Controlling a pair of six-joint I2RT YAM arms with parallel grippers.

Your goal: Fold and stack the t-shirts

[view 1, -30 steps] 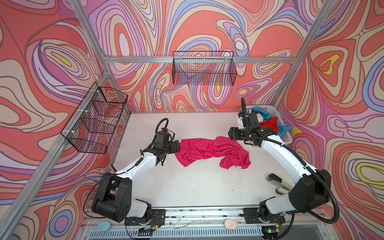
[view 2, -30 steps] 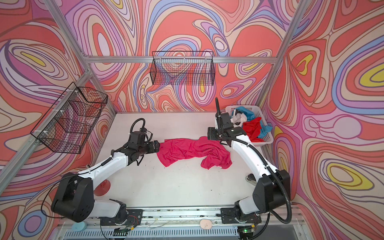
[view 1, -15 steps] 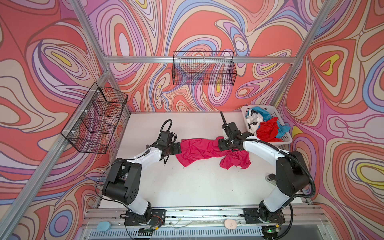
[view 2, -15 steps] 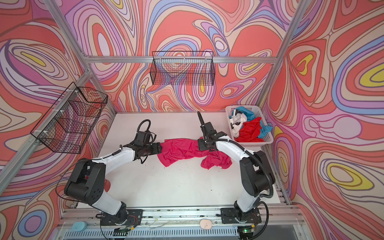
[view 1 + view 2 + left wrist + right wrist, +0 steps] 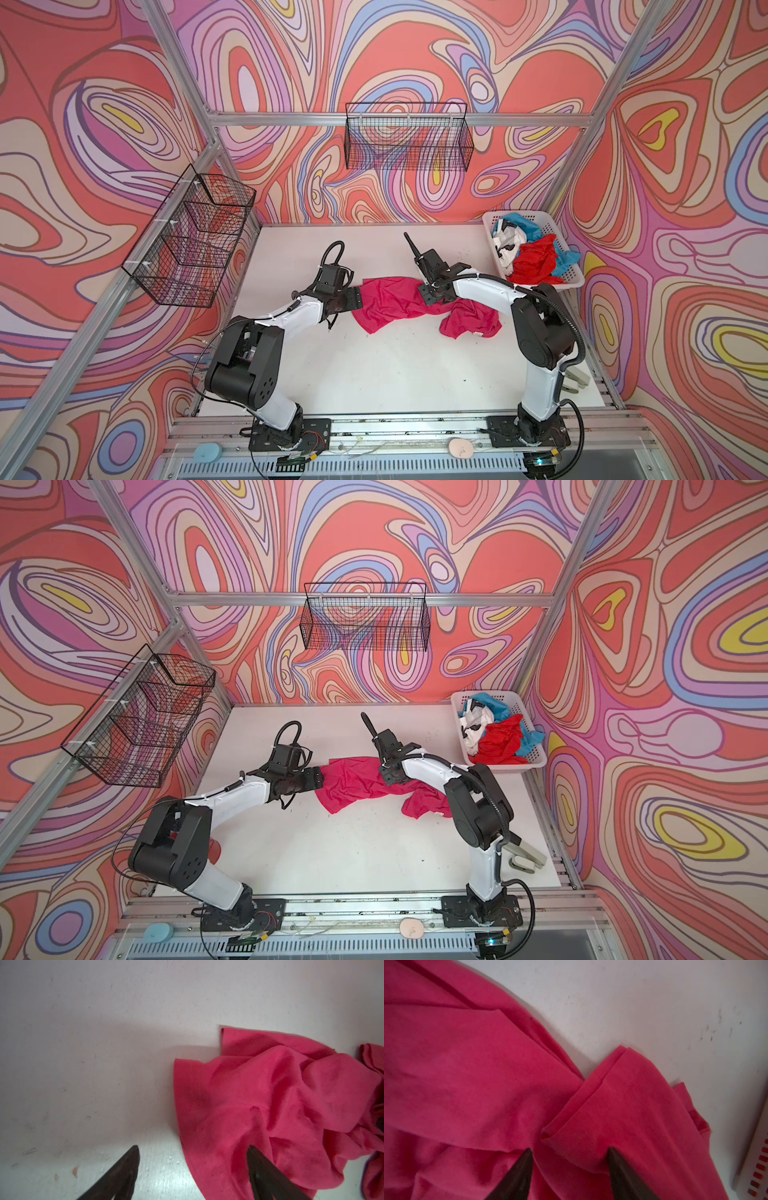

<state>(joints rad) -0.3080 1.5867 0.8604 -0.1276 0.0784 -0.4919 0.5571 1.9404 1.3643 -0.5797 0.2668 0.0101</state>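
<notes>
Between the two grippers the pink shirt (image 5: 390, 301) lies crumpled in a long band on the table (image 5: 395, 374), not yet spread out. The left gripper (image 5: 192, 1148) stands wide. One finger is over the shirt's hem and the other over bare table just beside it, so the hem edge runs between them. Whether the tips touch the cloth I cannot tell. The right gripper (image 5: 569, 1149) is down on the shirt's middle with its jaws about half apart. A raised double fold sits between its fingers and does not look pinched yet. Behind this gripper, under its arm, the rest of the shirt sits in a loose lump. Off to its far side, well apart from the pink shirt, the basket (image 5: 571, 279) holds the red shirt (image 5: 534, 259), teal shirt (image 5: 524, 221) and white shirt (image 5: 509, 245) in a heap.

The step in hand looks like taking two holds to pull the shirt flat. To do it well, the left gripper should keep low and shut on the hem alone. The right is set on a mid-cloth fold rather than a corner, so a bite there would likely lift a bunch. The open end of the fold, just ahead of its fingers, seems the better catch. With both holds firm, raise the cloth barely clear of the table and draw the grippers apart until the band goes taut. The main risk is pinching several layers, which would drag the lump along.
</notes>
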